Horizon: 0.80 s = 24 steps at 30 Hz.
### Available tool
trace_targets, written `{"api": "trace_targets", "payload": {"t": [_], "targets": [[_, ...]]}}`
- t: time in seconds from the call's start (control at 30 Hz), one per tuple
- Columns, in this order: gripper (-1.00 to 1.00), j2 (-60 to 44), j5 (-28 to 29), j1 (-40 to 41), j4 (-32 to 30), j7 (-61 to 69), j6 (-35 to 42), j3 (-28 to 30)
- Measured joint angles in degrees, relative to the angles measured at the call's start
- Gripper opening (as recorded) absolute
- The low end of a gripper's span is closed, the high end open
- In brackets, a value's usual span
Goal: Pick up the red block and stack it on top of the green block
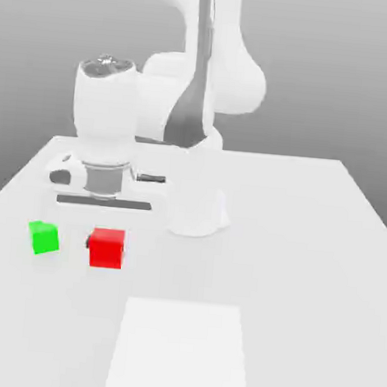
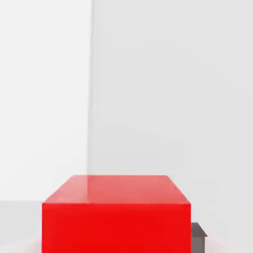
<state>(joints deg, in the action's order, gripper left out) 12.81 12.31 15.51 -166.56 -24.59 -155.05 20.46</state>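
The gripper [image 1: 106, 243] is closed tight on the red block [image 1: 106, 248]. The green block [image 1: 43, 237] sits near it, toward the exterior view's left, not touching. The table [image 1: 306, 264] has lots of free room.

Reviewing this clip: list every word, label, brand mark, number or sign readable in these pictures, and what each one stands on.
None: no readable text in either view.
The red block has plain faces, no marking.
The green block has plain faces, no marking.
The white arm and the table carry no label or number.
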Motion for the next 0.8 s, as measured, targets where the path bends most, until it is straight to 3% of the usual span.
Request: {"api": "trace_targets", "payload": {"t": [0.3,0.57,0.8], "targets": [[-1.00,2.58,5.89,16.65,0.26,9.79,2.92,14.30],[-1.00,-4.93,-8.12,9.01,0.80,20.30,-2.34,19.77],[-1.00,-12.27,-20.60,4.67,0.90,29.02,-8.65,20.71]]}}
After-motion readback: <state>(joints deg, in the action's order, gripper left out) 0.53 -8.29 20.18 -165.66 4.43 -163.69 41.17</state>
